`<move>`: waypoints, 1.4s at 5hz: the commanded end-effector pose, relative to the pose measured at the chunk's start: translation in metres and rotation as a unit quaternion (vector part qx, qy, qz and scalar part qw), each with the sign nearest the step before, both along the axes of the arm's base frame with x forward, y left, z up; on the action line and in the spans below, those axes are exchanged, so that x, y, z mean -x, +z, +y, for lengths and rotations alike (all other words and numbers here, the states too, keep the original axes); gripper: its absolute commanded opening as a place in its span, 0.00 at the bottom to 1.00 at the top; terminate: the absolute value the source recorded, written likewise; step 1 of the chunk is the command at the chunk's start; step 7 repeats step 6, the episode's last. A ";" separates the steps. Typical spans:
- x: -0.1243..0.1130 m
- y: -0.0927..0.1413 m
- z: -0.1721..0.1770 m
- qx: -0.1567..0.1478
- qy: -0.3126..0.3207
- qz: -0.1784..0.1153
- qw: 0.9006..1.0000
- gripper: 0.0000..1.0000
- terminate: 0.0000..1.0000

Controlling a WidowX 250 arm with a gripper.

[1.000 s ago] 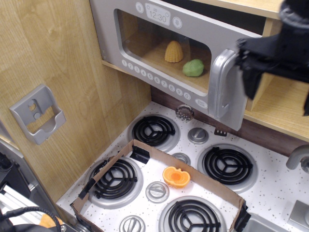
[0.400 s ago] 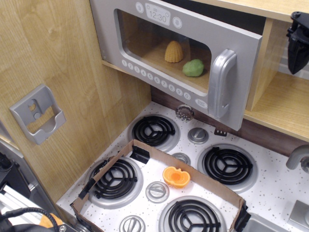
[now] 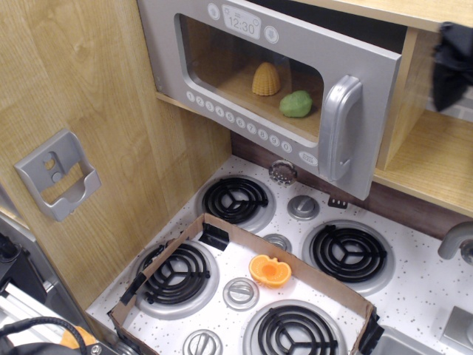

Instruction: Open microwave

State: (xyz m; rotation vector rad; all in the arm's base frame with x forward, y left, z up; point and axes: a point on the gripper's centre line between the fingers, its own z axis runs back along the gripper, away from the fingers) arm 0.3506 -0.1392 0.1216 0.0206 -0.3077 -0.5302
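Note:
The grey toy microwave (image 3: 222, 66) hangs under the wooden shelf. Its window door stands partly swung out, with the silver vertical handle (image 3: 339, 127) at its right edge. A row of white number buttons (image 3: 240, 122) runs below the window and the clock display (image 3: 242, 24) sits above it. A yellow corn piece (image 3: 266, 79) and a green piece (image 3: 296, 103) lie inside. My gripper (image 3: 452, 66) shows as a dark blurred shape at the right edge, well to the right of the handle and apart from it. Its fingers are not clear.
A toy stove (image 3: 414, 296) with black coil burners lies below. An open cardboard box (image 3: 222, 225) rests on it with an orange toy piece (image 3: 270, 271) inside. A grey wall bracket (image 3: 58, 174) hangs on the left wooden panel. A wooden shelf (image 3: 432, 163) is at right.
My gripper was at the door handle a second ago. It has pulled away to the right edge of the view. The door has stayed partly swung out.

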 end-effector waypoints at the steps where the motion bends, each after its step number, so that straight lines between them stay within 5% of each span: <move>1: 0.003 0.003 0.025 -0.007 0.040 -0.012 0.999 1.00 0.00; 5: 0.062 -0.025 0.078 -0.024 0.177 0.025 0.984 1.00 0.00; 6: 0.079 -0.034 0.097 -0.021 0.197 0.042 0.979 1.00 1.00; 7: 0.079 -0.034 0.097 -0.021 0.197 0.042 0.979 1.00 1.00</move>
